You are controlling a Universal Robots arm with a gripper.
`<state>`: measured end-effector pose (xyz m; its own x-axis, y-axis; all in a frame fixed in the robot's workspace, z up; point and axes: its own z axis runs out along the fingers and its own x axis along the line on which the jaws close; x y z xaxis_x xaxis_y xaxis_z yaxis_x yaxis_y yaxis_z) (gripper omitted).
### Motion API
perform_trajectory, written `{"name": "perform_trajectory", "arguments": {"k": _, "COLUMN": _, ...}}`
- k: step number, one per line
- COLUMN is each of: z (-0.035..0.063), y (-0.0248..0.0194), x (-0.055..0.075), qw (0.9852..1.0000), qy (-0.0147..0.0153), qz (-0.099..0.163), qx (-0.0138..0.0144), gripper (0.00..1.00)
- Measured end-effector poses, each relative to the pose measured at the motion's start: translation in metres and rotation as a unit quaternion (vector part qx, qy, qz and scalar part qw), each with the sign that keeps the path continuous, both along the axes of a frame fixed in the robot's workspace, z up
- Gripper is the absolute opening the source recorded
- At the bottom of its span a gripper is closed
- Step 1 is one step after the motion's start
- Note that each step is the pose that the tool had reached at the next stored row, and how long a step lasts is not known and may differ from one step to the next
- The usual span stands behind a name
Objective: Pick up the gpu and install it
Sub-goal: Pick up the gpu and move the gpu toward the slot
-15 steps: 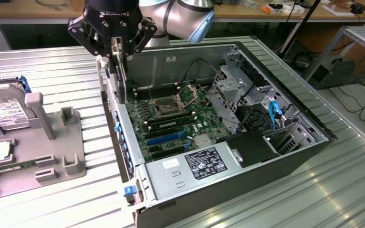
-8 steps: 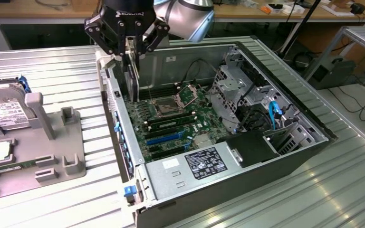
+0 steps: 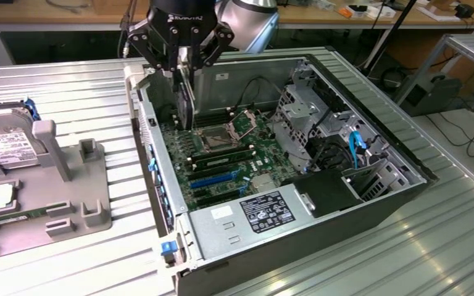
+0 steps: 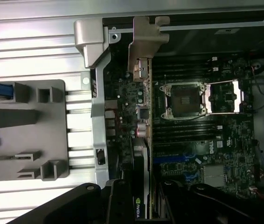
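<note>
Dark, thin gpu card with pale metal bracket [image 3: 186, 102] hangs on edge, clamped between the black gripper [image 3: 184, 63] fingers, over the green motherboard [image 3: 183, 148] at the far end of the open grey computer case [image 3: 385, 132].

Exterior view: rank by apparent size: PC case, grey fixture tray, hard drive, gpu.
1. PC case, clearly largest.
2. Grey fixture tray, though cut off at the frame edge.
3. Hard drive.
4. gpu, seen edge-on, so it looks thin; ranking it against the hard drive is unsure.

Hard drive [image 3: 7, 150] sits in grey fixture [image 3: 89, 192] beside open computer case [image 3: 320, 242].
</note>
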<state>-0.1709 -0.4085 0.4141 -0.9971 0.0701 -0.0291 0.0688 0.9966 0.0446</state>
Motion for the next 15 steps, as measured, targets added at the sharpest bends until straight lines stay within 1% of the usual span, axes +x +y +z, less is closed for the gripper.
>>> {"name": "perform_trajectory", "arguments": {"k": 3, "z": 0.0, "y": 0.0, "x": 0.01, "qw": 1.0, "qy": 0.0, "qz": 0.0, "qx": 0.0, "gripper": 0.27}}
{"name": "perform_trajectory", "arguments": {"k": 9, "z": 0.0, "y": 0.0, "x": 0.038, "qw": 1.0, "qy": 0.0, "qz": 0.0, "qx": 0.0, "gripper": 0.27}}
{"name": "perform_trajectory", "arguments": {"k": 15, "z": 0.0, "y": 0.0, "x": 0.059, "qw": 1.0, "qy": 0.0, "qz": 0.0, "qx": 0.0, "gripper": 0.27}}
